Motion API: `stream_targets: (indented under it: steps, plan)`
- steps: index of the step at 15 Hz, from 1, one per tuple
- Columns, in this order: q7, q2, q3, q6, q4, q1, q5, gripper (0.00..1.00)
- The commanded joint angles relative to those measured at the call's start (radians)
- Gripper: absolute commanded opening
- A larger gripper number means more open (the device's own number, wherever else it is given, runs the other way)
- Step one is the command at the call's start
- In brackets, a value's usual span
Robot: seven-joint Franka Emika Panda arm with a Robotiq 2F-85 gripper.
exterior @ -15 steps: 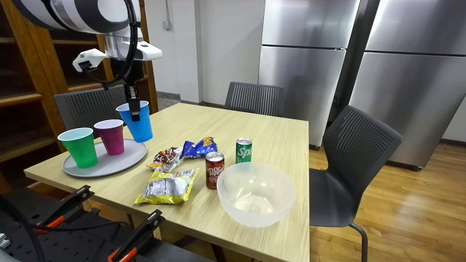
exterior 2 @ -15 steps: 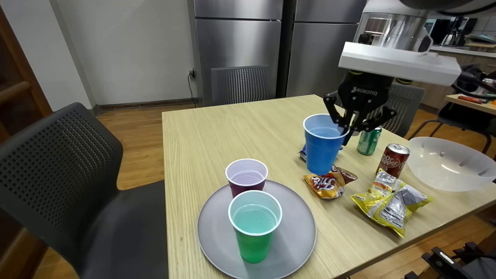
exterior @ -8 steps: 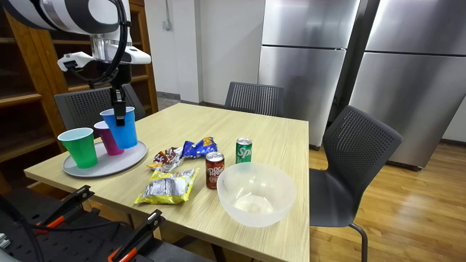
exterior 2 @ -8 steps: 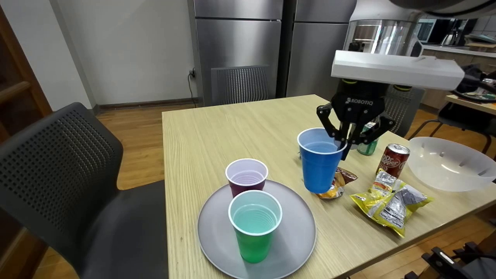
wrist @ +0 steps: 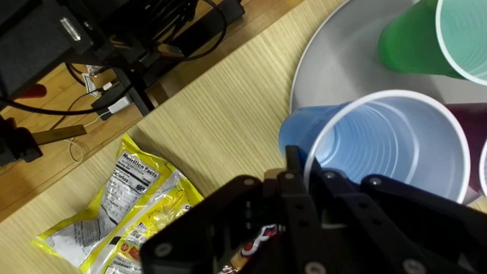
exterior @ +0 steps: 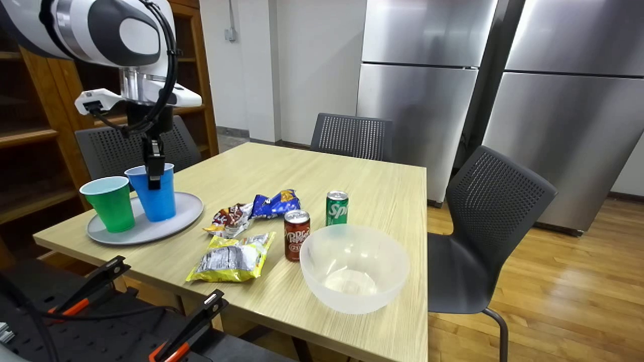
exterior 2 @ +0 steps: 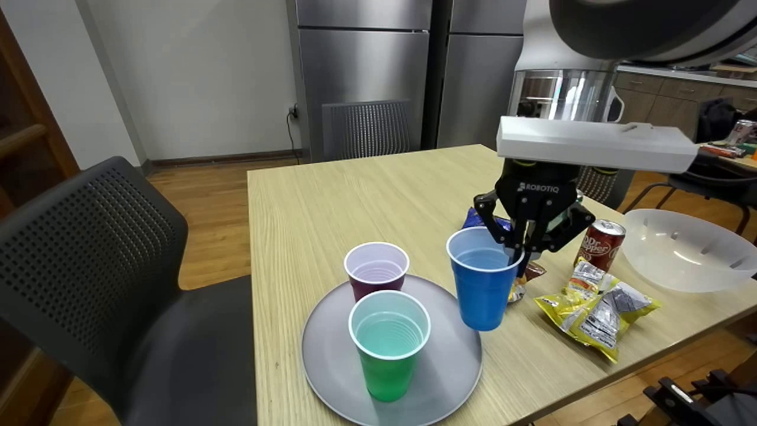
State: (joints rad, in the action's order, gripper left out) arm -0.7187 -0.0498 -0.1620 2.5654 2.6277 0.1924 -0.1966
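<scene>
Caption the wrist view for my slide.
Black two-fingered pincer clamped on one side of a tapered blue plastic cup near a round grey plate.

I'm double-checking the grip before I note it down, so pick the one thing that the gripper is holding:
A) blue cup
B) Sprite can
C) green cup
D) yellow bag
A: in the wrist view the gripper is shut on the blue cup, straddling one side of its rim.
</scene>
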Motion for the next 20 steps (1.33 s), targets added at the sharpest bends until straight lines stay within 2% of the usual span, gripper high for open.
stream_targets:
  steps: [1, 9, 20]
  plan:
    - [0.079, -0.05, -0.018, 0.012, -0.033, 0.005, -0.069, 0.01]
    - [0.13, -0.124, -0.024, 0.075, -0.064, 0.01, -0.139, 0.01]
    - [0.153, -0.226, -0.025, 0.109, -0.134, 0.017, -0.16, 0.01]
